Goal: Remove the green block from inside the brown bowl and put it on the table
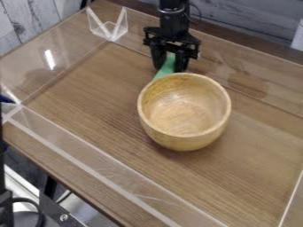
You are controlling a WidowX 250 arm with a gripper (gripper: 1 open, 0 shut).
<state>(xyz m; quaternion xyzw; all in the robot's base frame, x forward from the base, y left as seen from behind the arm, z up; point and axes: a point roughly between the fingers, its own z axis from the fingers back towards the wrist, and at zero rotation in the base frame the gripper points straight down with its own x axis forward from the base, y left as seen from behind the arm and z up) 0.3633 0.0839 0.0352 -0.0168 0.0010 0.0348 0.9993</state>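
Note:
The brown bowl stands on the table, and no block shows inside it. Just behind the bowl's far rim my black gripper points straight down, low over the tabletop. It is shut on the green block, which slants between the fingers with its lower end at or near the table beside the bowl's rim. The upper part of the block shows between the fingers.
Low clear acrylic walls edge the tabletop on all sides. A small clear bracket stands at the far left corner. Bare wood lies to the left of and in front of the bowl.

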